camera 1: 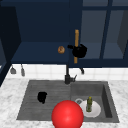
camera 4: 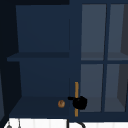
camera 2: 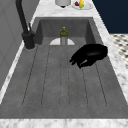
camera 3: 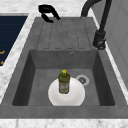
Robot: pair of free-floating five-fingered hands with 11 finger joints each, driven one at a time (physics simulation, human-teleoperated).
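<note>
Wooden bar handle sits gripped in the right hand; left hand hovers loosely curled over the ribbed drainboard.

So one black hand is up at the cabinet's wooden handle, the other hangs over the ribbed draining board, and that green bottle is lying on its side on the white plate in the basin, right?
Not quite: the green bottle stands upright on the white plate, as the right side view shows. The rest holds: the right hand is at the cabinet's wooden handle, and the left hand hangs over the ribbed draining board.
</note>
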